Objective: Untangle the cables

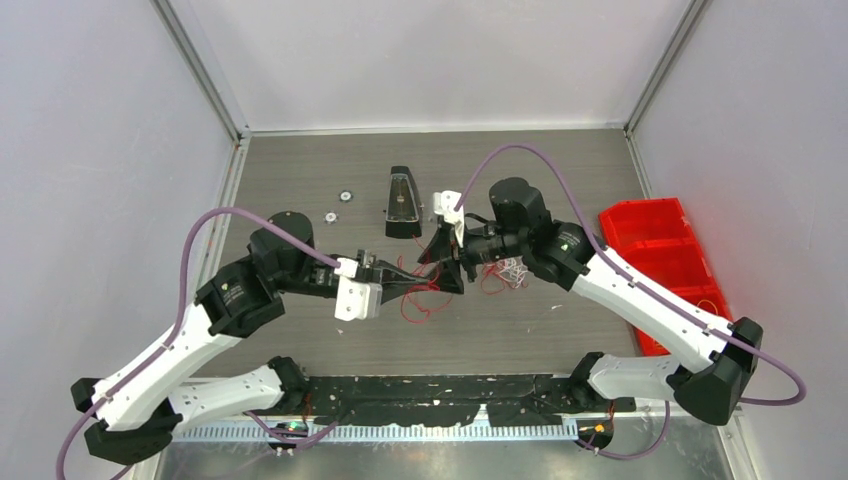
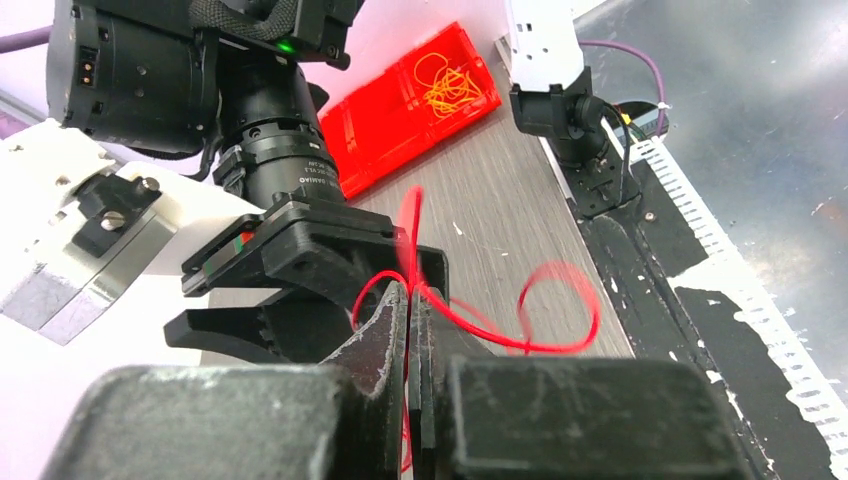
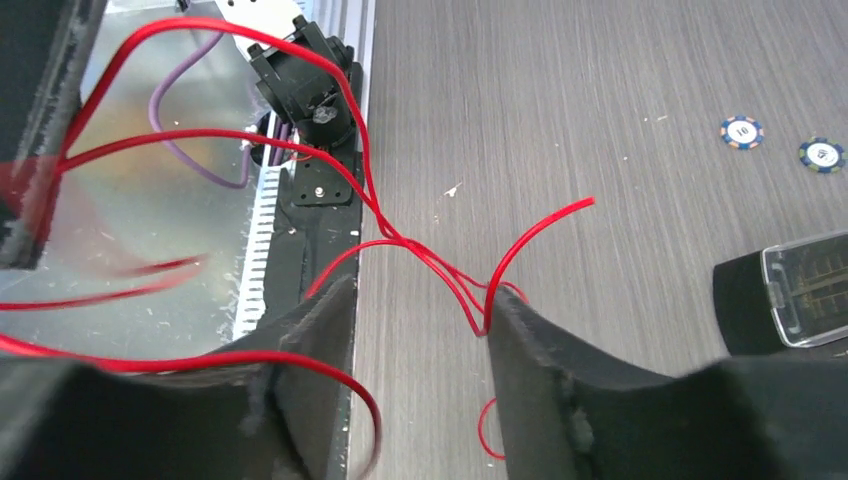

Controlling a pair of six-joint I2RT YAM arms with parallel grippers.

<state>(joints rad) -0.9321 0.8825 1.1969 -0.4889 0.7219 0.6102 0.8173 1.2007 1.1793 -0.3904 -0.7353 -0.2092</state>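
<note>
From above, I'd call this maybe a third done. The red cable (image 1: 428,297) was a loose scribble held up in the air between the two arms. A white cable (image 1: 513,268) sat bunched near it by the right arm's wrist, and I couldn't tell if the two were snagged together. Those two looked like the work left. The left gripper (image 1: 400,272) and right gripper (image 1: 447,266) met nose to nose over the red one.

Left wrist view: the yellow cable (image 2: 448,85) lay curled in a compartment of the red bin (image 2: 380,140), well apart from the rest. The left gripper was clenched on the red cable, with loops hanging in front.

Right wrist view: the jaws stood apart, gripping nothing. Red strands ran through the gap and touched one finger's inner face.
</note>
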